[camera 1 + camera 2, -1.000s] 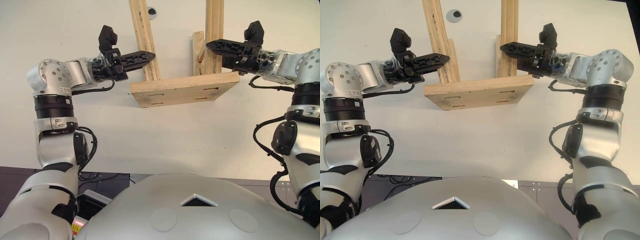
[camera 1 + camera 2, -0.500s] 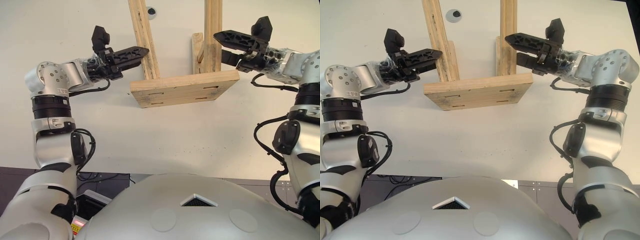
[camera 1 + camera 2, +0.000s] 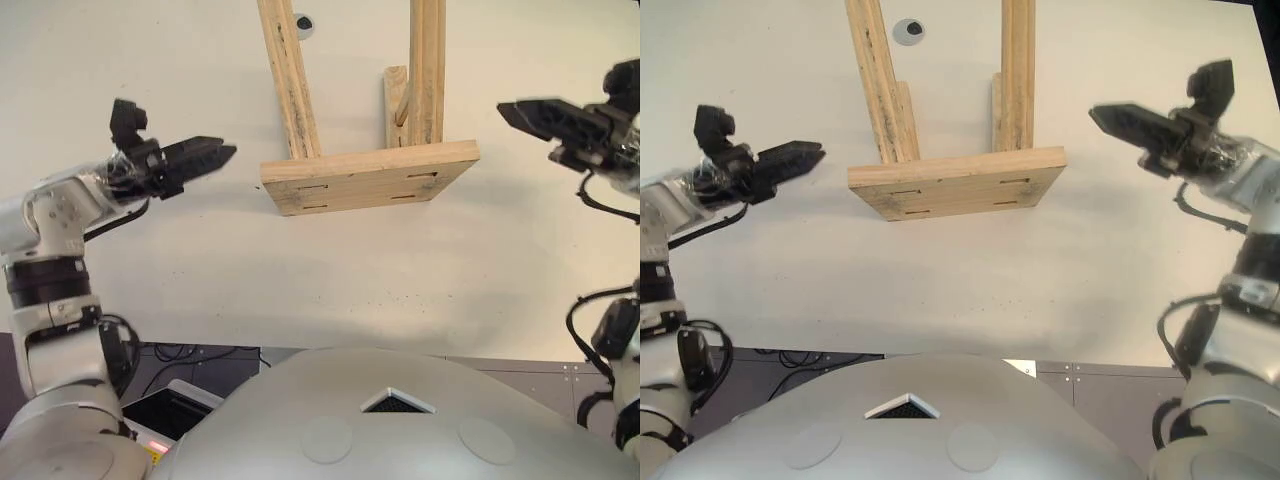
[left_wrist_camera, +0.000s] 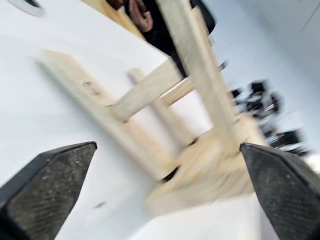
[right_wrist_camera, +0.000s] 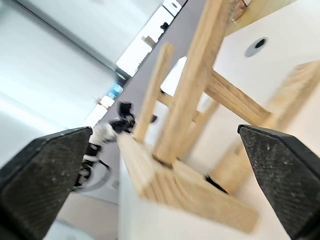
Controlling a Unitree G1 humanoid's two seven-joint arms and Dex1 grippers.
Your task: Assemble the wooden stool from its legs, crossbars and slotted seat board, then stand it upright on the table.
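The stool (image 3: 370, 178) lies sideways between the left tool (image 3: 222, 152) and right tool (image 3: 510, 112); both gape wide, empty, clear of it, probably poised to right it.

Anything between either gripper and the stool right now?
Nothing visible. The left gripper and right gripper hang open off either side of the stool, which lies on its side, with bare table between.

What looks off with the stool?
The stool lies on its side on the table: seat board on edge, legs pointing away from the robot, not upright. Left gripper and right gripper hang clear of it.
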